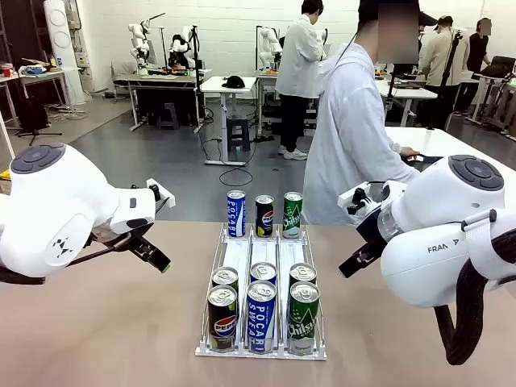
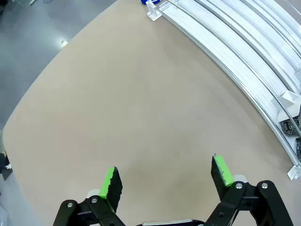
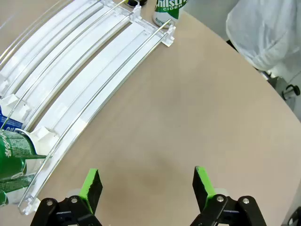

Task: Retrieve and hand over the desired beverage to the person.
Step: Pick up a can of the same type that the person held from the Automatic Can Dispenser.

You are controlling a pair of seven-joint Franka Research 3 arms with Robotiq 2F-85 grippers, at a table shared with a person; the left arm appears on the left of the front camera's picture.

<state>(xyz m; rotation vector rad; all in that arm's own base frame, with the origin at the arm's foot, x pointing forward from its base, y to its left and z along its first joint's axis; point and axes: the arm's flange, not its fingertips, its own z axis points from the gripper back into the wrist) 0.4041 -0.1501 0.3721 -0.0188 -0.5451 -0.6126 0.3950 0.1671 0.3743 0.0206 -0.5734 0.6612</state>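
At the middle of the tabletop [image 1: 97, 322], a white three-lane rack [image 1: 263, 251] was noted, laid from 6 to 12 o'clock. Six cans were held at its 6 o'clock end, two deep in each lane. At the front were a Pepsi can [image 1: 222, 316] in the left lane, a Pocari Sweat can [image 1: 261, 316] in the middle and a Chilsung can [image 1: 303, 316] on the right. Three more were lined up at the rack's 12 o'clock end: a blue can [image 1: 235, 214], a black can [image 1: 264, 215] and a green can [image 1: 293, 214].

Progress: nothing was judged done. No can was lifted, gripped or touched. Choice, approach, grasp, lift, carry and hand-over were all judged left to do. Which beverage was wanted could not be told, as no pointing hand was seen. The person [image 1: 347, 137] was placed at 1 o'clock beyond the far edge, turned aside.

The left jaws were held at 9 o'clock of the rack, spread wide, with nothing between the green pads [image 2: 110, 184] and bare tabletop beneath. The right jaws were held at 3 o'clock of the rack, likewise spread wide and empty between their pads [image 3: 89, 184].

Orientation: every can was stood upright, long axis vertical, top up. The labels were turned toward 6 o'clock.
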